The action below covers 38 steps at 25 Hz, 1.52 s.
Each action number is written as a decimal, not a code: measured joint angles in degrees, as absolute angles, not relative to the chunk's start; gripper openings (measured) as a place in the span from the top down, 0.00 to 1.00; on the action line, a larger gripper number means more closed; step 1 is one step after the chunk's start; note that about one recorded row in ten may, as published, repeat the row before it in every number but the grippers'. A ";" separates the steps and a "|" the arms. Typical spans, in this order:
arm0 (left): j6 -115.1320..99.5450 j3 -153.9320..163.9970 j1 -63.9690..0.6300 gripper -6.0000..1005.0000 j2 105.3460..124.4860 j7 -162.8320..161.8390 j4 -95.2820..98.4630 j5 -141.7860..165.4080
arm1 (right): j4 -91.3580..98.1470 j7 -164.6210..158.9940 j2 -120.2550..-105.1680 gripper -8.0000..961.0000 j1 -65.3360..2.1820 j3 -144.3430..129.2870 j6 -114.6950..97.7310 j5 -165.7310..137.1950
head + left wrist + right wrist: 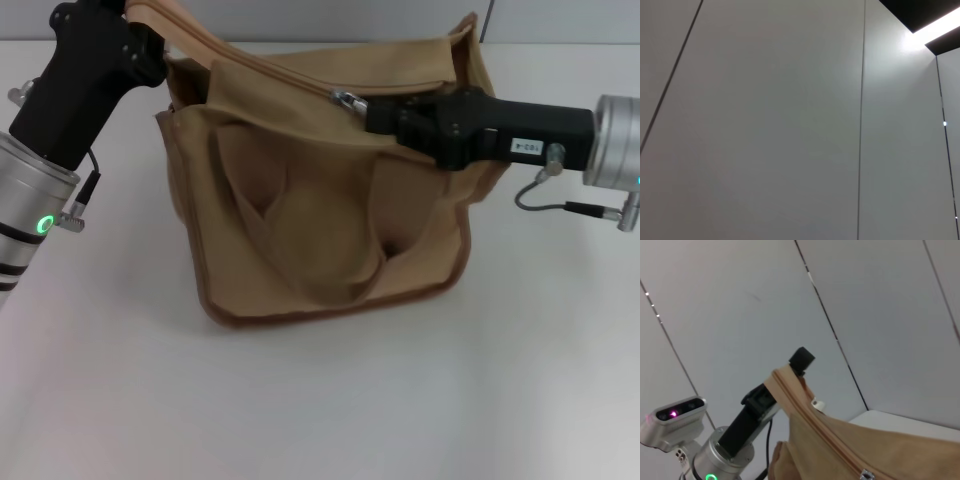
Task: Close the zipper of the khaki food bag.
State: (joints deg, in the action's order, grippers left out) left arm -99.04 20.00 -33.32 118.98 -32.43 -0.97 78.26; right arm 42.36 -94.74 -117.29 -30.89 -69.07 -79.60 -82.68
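Fingers of right gripper (pixel 362 107) pinched zipper pull tab (pixel 345 99); left gripper (pixel 152 40) fingers were closed.
Left gripper sat at corner of khaki food bag (pixel 330 220) on desk (pixel 320 400).

A plain white worktop (pixel 320 400) fills the lower part of the head view and runs back to a straight far edge. Behind it stands a pale grey wall (pixel 330 20). The wrist views show this wall (pixel 765 125) made of large flat panels divided by thin dark seams (pixel 861 120). Near one corner a bright strip light (pixel 935 27) glows against a dark ceiling (pixel 910 10). Small light glints dot one seam (pixel 652 302).
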 joint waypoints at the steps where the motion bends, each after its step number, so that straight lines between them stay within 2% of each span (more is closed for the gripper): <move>1: -99.03 19.80 -33.21 0.98 118.96 -32.43 -0.95 78.27 | 42.44 -95.03 -117.11 0.98 -30.54 -69.05 -79.62 -82.68; 7: -98.73 19.68 -33.05 0.98 118.92 -32.41 -0.87 78.21 | 42.50 -96.04 -116.30 0.98 -28.18 -65.04 -82.37 -83.85; 17: -98.20 19.69 -33.04 0.98 118.94 -32.55 -0.88 78.19 | 42.70 -96.24 -116.18 0.98 -26.07 -59.60 -85.73 -87.12; 31: -97.52 19.69 -33.06 0.98 118.93 -32.63 -0.88 78.24 | 42.87 -95.87 -116.14 0.98 -23.90 -55.75 -87.12 -88.95; 37: -96.40 17.92 -33.72 0.98 118.97 -32.19 -0.59 78.01 | 42.85 -94.30 -116.78 0.98 -22.99 -52.18 -89.38 -88.44; 38: -96.40 17.92 -33.72 0.95 118.97 -32.19 -0.59 78.01 | 42.85 -94.30 -116.78 0.98 -22.99 -52.18 -89.38 -88.44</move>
State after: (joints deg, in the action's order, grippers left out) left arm -96.40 17.92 -33.72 118.97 -32.19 -0.59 78.01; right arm 42.85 -94.30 -116.78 -22.99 -52.18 -89.38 -88.44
